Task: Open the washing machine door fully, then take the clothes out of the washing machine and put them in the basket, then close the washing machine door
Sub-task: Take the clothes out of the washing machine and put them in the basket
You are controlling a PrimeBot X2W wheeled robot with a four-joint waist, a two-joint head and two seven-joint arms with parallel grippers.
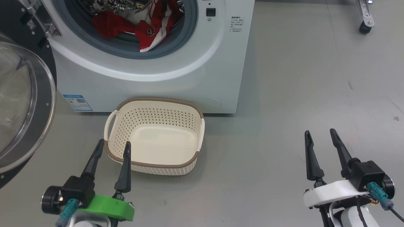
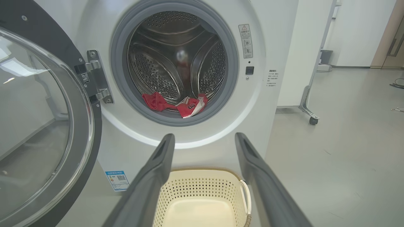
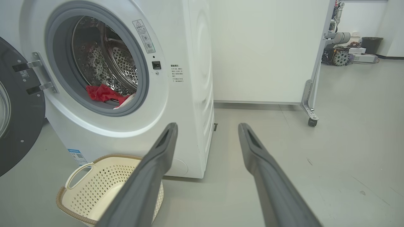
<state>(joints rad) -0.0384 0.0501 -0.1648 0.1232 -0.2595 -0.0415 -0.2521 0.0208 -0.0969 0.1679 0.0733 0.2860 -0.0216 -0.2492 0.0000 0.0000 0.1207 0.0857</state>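
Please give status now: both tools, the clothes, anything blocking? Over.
Left tool open, empty, by basket rim. Right tool open, empty. Door open; clothes lie in washing machine mouth, basket holds nothing. Path looks clear.

A smooth grey floor (image 1: pixel 284 94) runs throughout, faintly scuffed toward three o'clock in the head view. In the right wrist view a white partition panel (image 3: pixel 265 50) stands at twelve o'clock on a metal leg with a castor (image 3: pixel 312 122), and a dark bin (image 3: pixel 371 45) sits at two o'clock. The left wrist view shows a wooden door (image 2: pixel 390 31) at two o'clock.
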